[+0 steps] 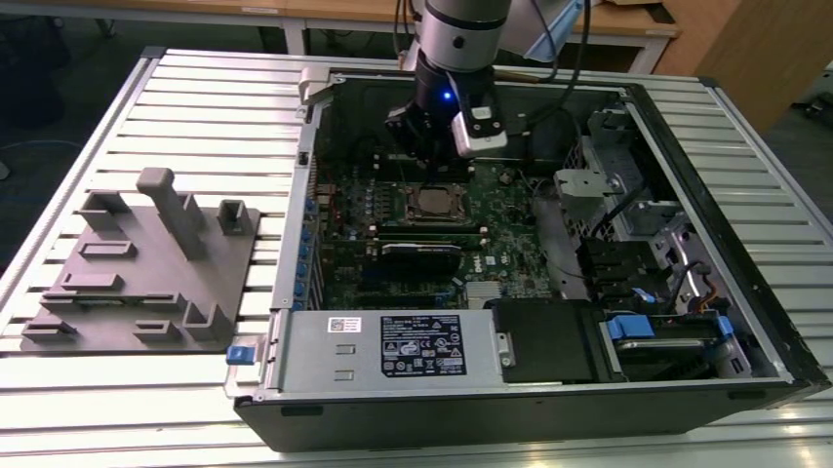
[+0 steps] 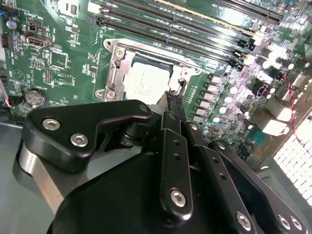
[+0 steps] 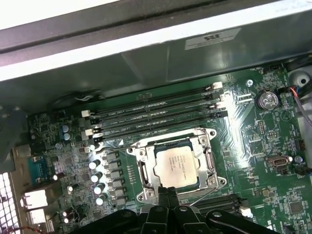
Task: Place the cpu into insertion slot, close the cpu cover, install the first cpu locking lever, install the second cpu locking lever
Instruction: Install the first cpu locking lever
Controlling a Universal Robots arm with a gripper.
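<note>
An open computer case (image 1: 729,244) is seen lying on a slatted metal tabletop (image 1: 195,107), with a grey plastic fixture (image 1: 143,263) set beside it toward the exterior view's left. The arm (image 1: 458,39) is reached down into the case over the green motherboard (image 3: 263,141). The end effector (image 3: 168,191) is held low at the edge of the insertion slot (image 3: 210,134), on the side away from the long memory slots (image 3: 156,109). Its two black fingers (image 3: 163,195) are brought narrow, almost together, and nothing is seen held between them. In the second wrist view the fingertips (image 2: 172,100) are placed right at the socket's rim, just beside the chip. Contact with the rim cannot be told. The cpu (image 3: 176,165) is seated flat in the insertion slot, its pale metal top facing up and framed squarely. The cpu cover (image 3: 146,168) is laid down around it, with the chip seen through the cover's window in both wrist views. A thin metal rod (image 3: 202,195) is seen running at an angle from the socket's corner near the fingertips. Whether it is latched cannot be told. A round coin battery (image 3: 265,100) is mounted on the board well apart from the socket. In the exterior view a long black card (image 1: 423,249) is seated in the board just beyond the socket, toward the case's labelled box (image 1: 423,346).
</note>
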